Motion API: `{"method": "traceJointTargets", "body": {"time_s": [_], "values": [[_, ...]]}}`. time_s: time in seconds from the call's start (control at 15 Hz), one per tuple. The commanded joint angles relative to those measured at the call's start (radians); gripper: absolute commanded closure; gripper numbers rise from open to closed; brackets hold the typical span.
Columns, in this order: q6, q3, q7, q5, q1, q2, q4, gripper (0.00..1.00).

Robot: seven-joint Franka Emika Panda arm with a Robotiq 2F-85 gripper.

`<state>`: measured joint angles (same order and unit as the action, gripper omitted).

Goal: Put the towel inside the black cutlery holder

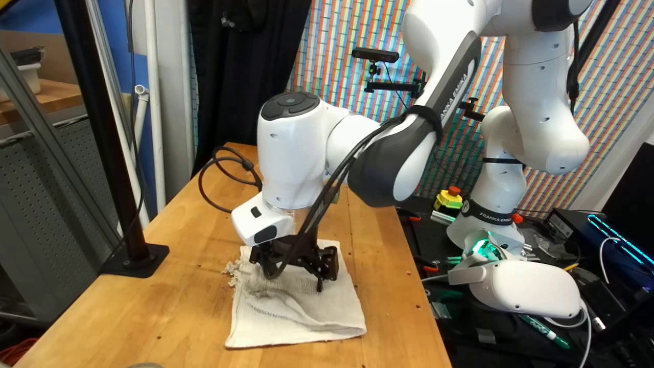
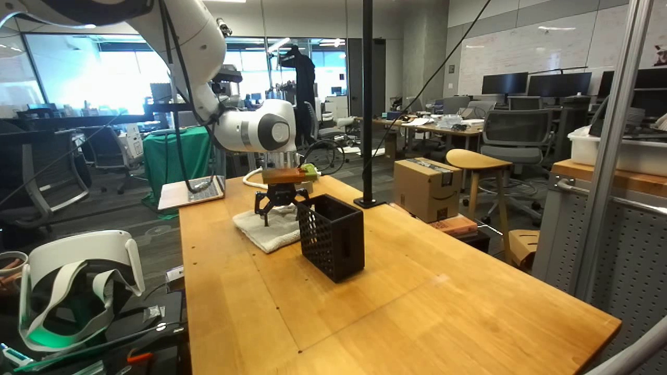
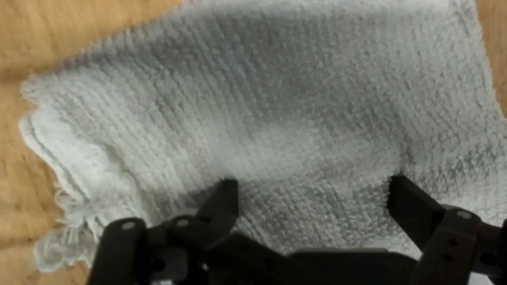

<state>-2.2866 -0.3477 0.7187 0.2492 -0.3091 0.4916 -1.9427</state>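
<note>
The gripper (image 3: 313, 186) is spread wide right over the towel (image 3: 277, 103), nothing pinched that I can see. Towel's lying rumpled on the wooden table (image 2: 406, 307). Looks light, floppy and kinda grippy, so no breakage worries, but it'll probably dangle. I'd grab a fat bunch from the middle, not that loose fringe (image 3: 59, 249). The black cutlery holder (image 2: 344, 239) stands close by; can't tell from here if it touches the towel.
</note>
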Motion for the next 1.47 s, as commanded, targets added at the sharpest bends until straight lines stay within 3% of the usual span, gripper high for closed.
{"method": "traceJointTargets", "body": {"time_s": [0.0,0.13,0.67,1.07,1.4], "values": [[0.028,-0.024,0.121,-0.078,0.048,0.092,0.081,0.25],[0.039,-0.020,0.149,-0.106,0.054,0.106,0.095,0.33],[0.030,-0.014,0.123,-0.095,0.023,0.048,0.070,0.94],[0.087,-0.014,0.048,-0.090,-0.009,-0.081,0.008,0.98],[0.106,-0.009,-0.060,-0.085,-0.004,-0.331,-0.129,0.96]]}}
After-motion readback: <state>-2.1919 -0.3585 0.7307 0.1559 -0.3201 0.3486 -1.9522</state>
